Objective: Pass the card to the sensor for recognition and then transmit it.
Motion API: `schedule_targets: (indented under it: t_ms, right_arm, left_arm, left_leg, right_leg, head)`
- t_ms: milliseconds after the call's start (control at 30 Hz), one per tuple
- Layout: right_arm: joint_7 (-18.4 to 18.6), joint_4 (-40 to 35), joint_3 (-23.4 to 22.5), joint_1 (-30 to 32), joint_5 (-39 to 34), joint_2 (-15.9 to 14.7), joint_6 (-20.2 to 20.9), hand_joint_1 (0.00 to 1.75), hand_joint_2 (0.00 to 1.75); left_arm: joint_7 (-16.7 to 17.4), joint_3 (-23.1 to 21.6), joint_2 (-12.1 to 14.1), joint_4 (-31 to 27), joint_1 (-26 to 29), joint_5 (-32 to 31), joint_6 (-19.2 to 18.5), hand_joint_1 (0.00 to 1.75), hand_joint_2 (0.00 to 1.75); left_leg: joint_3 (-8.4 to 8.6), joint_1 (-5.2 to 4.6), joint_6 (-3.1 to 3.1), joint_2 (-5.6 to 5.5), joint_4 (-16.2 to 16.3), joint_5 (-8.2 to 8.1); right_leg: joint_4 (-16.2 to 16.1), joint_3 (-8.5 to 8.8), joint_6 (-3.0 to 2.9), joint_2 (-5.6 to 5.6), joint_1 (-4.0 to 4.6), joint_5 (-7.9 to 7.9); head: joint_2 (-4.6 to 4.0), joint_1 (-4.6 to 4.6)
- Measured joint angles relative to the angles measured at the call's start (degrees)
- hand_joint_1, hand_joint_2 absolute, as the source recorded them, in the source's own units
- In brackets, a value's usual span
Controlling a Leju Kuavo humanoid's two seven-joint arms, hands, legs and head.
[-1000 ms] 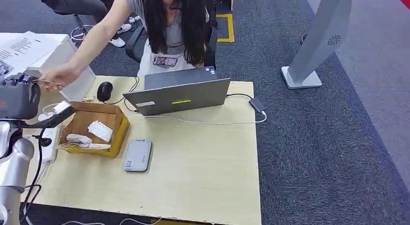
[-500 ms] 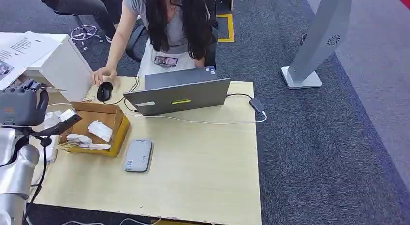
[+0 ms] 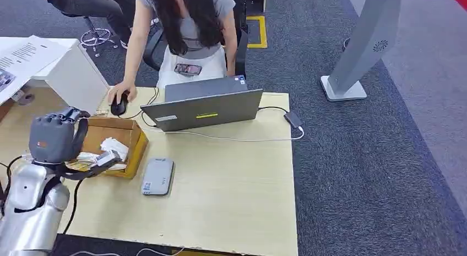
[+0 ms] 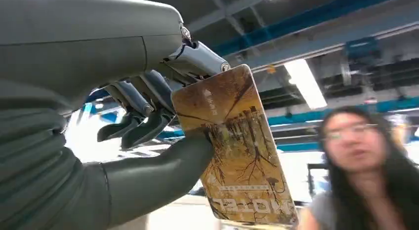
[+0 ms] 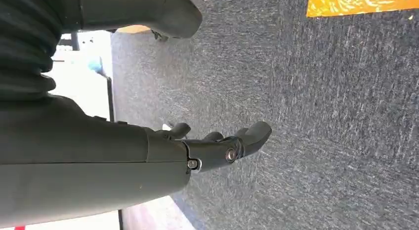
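Golden-brown hotel card (image 4: 237, 151) is pinched between the thumb and fingers of our left hand (image 3: 55, 137), and it's sticking out past the fingertips with its long axis running away from the palm. From the head view we've got that hand up over the left end of the table (image 3: 231, 195), just beside the cardboard box (image 3: 113, 146). The grey sensor (image 3: 158, 176) lies flat on the table to the right of the hand and lower down, just past the box, so we reckon the card has to swing right and down to get over it. Our right hand (image 5: 217, 146) hangs over the carpet, holding nothing, fingers loosely apart, so left is clearly nearer. A person (image 3: 187, 30) sits behind the laptop (image 3: 204, 110), hand on the mouse (image 3: 117, 105).
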Motion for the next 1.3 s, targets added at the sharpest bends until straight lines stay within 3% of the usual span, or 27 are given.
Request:
schedule_targets:
  t_ms: [133, 300, 533, 933, 1067, 1300]
  right_arm:
    - [-0.18, 0.00, -0.07, -0.02, 0.41, 0.02, -0.05, 0.00, 1.75]
    - [-0.35, 0.00, -0.11, -0.01, 0.79, 0.02, -0.02, 0.00, 1.75]
    - [-0.48, 0.00, -0.68, -0.05, 1.57, 0.02, 0.13, 0.00, 1.75]
    - [0.13, 0.00, -1.44, -0.02, 2.08, 0.04, 0.22, 0.00, 1.75]
    - [0.39, 0.00, -1.64, -0.02, 2.32, 0.04, 0.26, 0.00, 1.75]
    - [0.55, 0.00, -2.12, -0.01, 2.47, 0.04, 0.30, 0.00, 1.75]
  left_arm:
    - [3.70, -4.81, -2.09, -2.39, 1.82, -2.92, -1.09, 1.75, 1.75]
    - [4.38, -7.27, -3.38, -2.33, 2.07, -3.22, -1.45, 1.75, 1.75]
    - [7.33, -10.41, -5.41, 3.74, 0.86, -5.54, -4.83, 1.75, 1.75]
    - [11.96, -12.90, -7.68, 12.51, -0.62, -7.40, -10.53, 1.75, 1.75]
    - [12.71, -13.23, -8.01, 14.31, -1.02, -6.72, -14.36, 1.75, 1.75]
    - [12.77, -13.89, -8.25, 15.58, -1.26, -6.41, -15.10, 1.75, 1.75]
  left_leg:
    - [-0.04, 0.00, 0.05, -0.01, 0.02, -0.04]
    - [-0.02, 0.00, 0.06, -0.01, 0.04, -0.04]
    - [-0.01, 0.01, 0.06, -0.01, 0.04, -0.03]
    - [-0.03, 0.00, 0.09, 0.00, 0.04, -0.05]
    - [-0.03, 0.01, 0.09, -0.01, 0.04, -0.05]
    - [-0.03, 0.00, 0.09, -0.01, 0.04, -0.05]
  right_leg:
    - [0.00, 0.01, 0.01, -0.01, 0.00, 0.00]
    - [0.00, 0.00, 0.03, -0.01, 0.00, 0.02]
    - [0.01, 0.01, 0.04, -0.01, 0.00, 0.02]
    - [0.00, 0.00, 0.04, -0.01, 0.00, 0.02]
    - [0.00, 0.00, 0.04, -0.01, 0.00, 0.02]
    - [0.00, 0.00, 0.04, -0.01, 0.00, 0.02]
  head:
    - [0.00, -0.02]
    - [0.00, -0.02]
    - [0.00, 0.00]
    - [0.00, -0.02]
    - [0.00, -0.02]
    - [0.00, -0.02]
